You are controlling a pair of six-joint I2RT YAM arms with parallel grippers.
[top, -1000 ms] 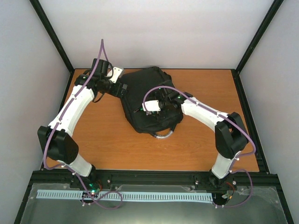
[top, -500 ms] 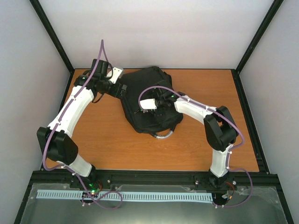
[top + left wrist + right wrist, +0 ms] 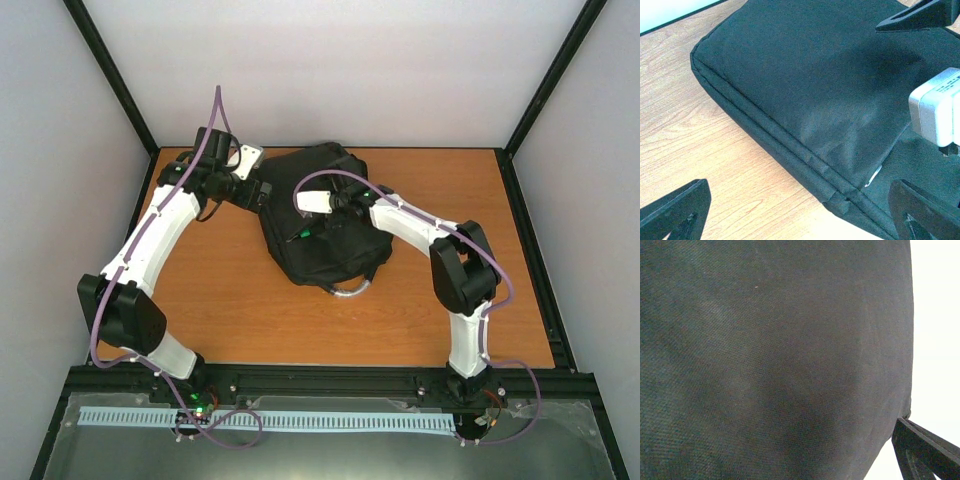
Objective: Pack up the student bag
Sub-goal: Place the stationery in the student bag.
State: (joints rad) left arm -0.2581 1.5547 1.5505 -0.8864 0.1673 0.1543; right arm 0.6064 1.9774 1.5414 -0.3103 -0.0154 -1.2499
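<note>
The student bag point(image 3: 322, 218), a black fabric backpack, lies flat in the middle of the table with its grey loop handle point(image 3: 350, 290) toward the near side. My left gripper point(image 3: 263, 191) hovers at the bag's left edge, open and holding nothing. In the left wrist view its fingertips point(image 3: 677, 210) straddle the bag's seamed edge point(image 3: 805, 155) and a small silver zipper pull point(image 3: 873, 176). My right gripper point(image 3: 303, 201) hangs open over the bag's far part. Black fabric point(image 3: 770, 355) fills the right wrist view, with one finger point(image 3: 927, 452) at the lower right.
The orange wooden table point(image 3: 220, 300) is ringed by a black frame and white walls. The right arm's white wrist block point(image 3: 937, 107) and a dark finger point(image 3: 920, 15) show in the left wrist view, close to my left gripper.
The right arm has swung its gripper over the bag, toward the far edge, its elbow folding in. The left arm and the bag have stayed put.
</note>
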